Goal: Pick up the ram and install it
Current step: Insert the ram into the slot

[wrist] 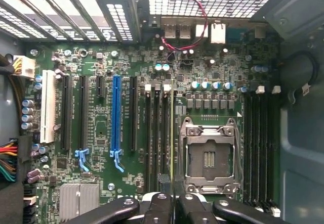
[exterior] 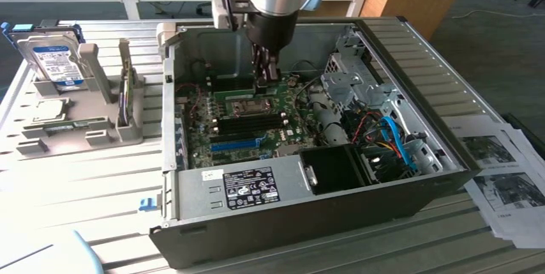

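Inside the open grey metal computer case (exterior: 443,89), the tool (exterior: 265,81) pinches the long thin green ram stick (wrist: 173,133) edge-on over the black memory slots (wrist: 157,133) beside the silver processor socket (wrist: 210,155).

Matt grey sheet-metal computer case (exterior: 425,76), its side panel ribbed. Inside is a green circuit-board motherboard (wrist: 212,67) with black plastic slots and one glossy blue slot (wrist: 116,113). The smooth, glossy black gripper (wrist: 173,201) pinches the ram (exterior: 234,93), a thin green board. In the exterior view, a matt grey plastic rack (exterior: 76,140) at nine o'clock holds a shiny metal hard drive (exterior: 53,60). At four o'clock lies printed white paper (exterior: 502,165).
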`<state>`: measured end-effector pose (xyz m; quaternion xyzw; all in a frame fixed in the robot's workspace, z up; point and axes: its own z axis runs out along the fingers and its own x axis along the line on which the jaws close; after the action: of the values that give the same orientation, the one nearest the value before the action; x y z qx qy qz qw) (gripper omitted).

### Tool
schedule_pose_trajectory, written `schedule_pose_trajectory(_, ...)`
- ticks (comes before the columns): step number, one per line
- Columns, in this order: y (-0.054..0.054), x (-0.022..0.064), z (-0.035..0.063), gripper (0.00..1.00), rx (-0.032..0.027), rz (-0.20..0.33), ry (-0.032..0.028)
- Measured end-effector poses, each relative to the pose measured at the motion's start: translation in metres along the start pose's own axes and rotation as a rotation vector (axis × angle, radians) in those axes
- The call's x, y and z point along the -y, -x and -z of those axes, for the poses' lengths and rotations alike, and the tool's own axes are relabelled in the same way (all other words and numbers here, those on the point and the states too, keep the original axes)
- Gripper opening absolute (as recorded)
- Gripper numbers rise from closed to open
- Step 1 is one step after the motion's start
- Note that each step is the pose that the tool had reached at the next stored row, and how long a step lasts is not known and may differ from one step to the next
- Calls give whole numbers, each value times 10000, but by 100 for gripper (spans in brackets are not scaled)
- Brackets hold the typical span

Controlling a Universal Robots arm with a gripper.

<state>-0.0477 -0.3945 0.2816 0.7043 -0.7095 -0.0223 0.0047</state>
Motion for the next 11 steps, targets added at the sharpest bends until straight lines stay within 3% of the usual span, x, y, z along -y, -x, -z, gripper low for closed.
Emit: schedule_pose_trajectory(11, -122, 1, 3, 11, 0, 0, 0)
